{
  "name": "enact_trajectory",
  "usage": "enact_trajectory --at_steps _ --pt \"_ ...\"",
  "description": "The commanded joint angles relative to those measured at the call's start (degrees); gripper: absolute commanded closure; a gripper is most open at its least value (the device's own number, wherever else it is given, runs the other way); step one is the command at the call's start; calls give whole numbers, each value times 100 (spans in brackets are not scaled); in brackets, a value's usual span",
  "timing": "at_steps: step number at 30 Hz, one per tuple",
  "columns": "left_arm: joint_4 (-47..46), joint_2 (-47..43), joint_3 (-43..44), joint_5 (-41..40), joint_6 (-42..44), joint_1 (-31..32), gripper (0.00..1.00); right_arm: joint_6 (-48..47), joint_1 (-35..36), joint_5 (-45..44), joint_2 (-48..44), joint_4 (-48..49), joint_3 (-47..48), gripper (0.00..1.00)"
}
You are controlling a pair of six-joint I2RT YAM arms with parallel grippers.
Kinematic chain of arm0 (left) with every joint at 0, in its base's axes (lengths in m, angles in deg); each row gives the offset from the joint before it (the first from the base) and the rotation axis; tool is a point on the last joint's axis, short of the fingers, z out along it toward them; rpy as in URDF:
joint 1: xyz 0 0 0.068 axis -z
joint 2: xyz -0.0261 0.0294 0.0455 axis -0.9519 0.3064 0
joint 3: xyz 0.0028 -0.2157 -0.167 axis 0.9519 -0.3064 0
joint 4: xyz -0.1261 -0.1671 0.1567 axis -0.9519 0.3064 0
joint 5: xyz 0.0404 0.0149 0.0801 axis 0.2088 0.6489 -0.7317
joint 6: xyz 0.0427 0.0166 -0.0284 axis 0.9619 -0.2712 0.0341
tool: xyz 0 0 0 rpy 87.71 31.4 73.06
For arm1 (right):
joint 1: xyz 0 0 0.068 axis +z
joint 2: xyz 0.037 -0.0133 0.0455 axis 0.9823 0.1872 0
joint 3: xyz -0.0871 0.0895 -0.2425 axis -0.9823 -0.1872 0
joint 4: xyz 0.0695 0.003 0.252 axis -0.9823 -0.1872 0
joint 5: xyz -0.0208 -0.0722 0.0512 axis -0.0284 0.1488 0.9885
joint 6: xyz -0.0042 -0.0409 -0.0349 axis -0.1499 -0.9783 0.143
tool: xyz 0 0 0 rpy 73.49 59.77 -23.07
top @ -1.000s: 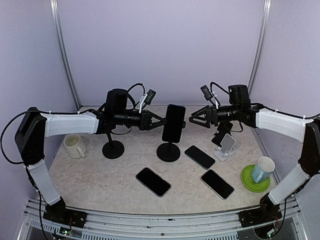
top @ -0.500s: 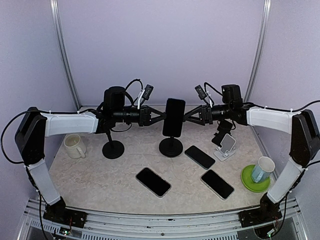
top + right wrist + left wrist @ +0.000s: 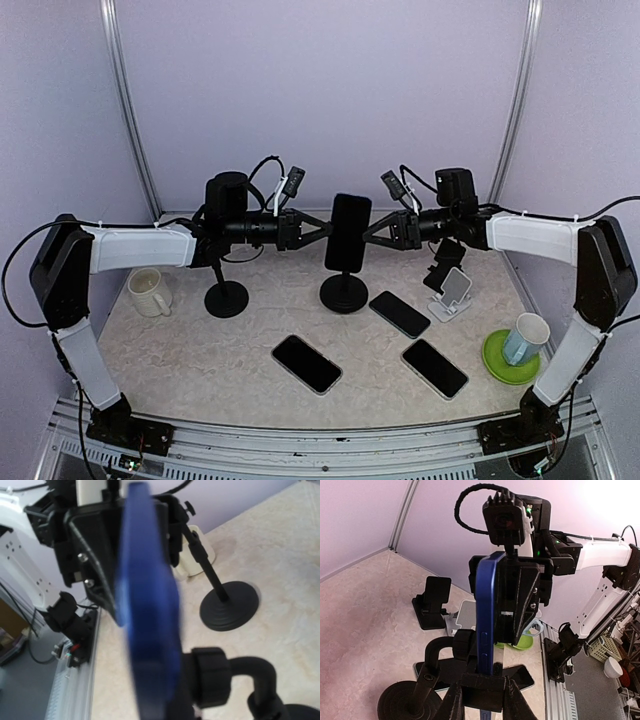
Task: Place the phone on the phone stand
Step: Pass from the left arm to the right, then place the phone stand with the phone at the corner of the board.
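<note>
In the top view a dark blue phone [image 3: 348, 232] stands upright on the black phone stand [image 3: 344, 293] at the middle of the table. From the left, my left gripper [image 3: 322, 230] is shut on the phone's edge. From the right, my right gripper [image 3: 368, 233] has its fingers drawn in on the opposite edge. The left wrist view shows the phone [image 3: 487, 610] edge-on between my left gripper's [image 3: 490, 680] fingers, beside the stand's curved arm [image 3: 437, 652]. In the right wrist view the phone [image 3: 147, 605] is a close blue blur against the stand's joint [image 3: 210, 677], and my own fingers are hidden.
Three more phones [image 3: 306, 363] [image 3: 400, 314] [image 3: 434, 368] lie flat on the table. A second black pole stand [image 3: 227, 297] and a cream mug [image 3: 148, 292] stand at the left. At the right are a small white stand [image 3: 452, 292] and a cup on a green coaster [image 3: 515, 345].
My right gripper has moved left to the phone's right edge and closed from wide open onto it. The phone and stand shifted slightly right. My left gripper kept its hold.
</note>
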Motion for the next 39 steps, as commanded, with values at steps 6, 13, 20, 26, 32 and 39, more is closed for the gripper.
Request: enact_trajectory --at_steps 6,13,20,26,32,39 --pt "-857 -64 78 90 -62 -32 88 -4 83 448 102 3 257 99" --pt "-904 -165 -80 50 -104 -34 41 -84 83 450 183 -152 470 100" --pt "-943 -585 -483 -232 -131 -36 3 -526 59 270 434 -765 1023 100" --pt "-824 -1032 -849 -696 -119 -42 1 -395 -74 303 599 -603 1304 100" --pt "-646 -1500 -1202 -1260 -152 -54 1 -594 -308 223 918 -951 1996 100" --pt "-720 -2037 -1770 -1472 -425 2 1 -610 -684 347 1502 -1139 2878 100"
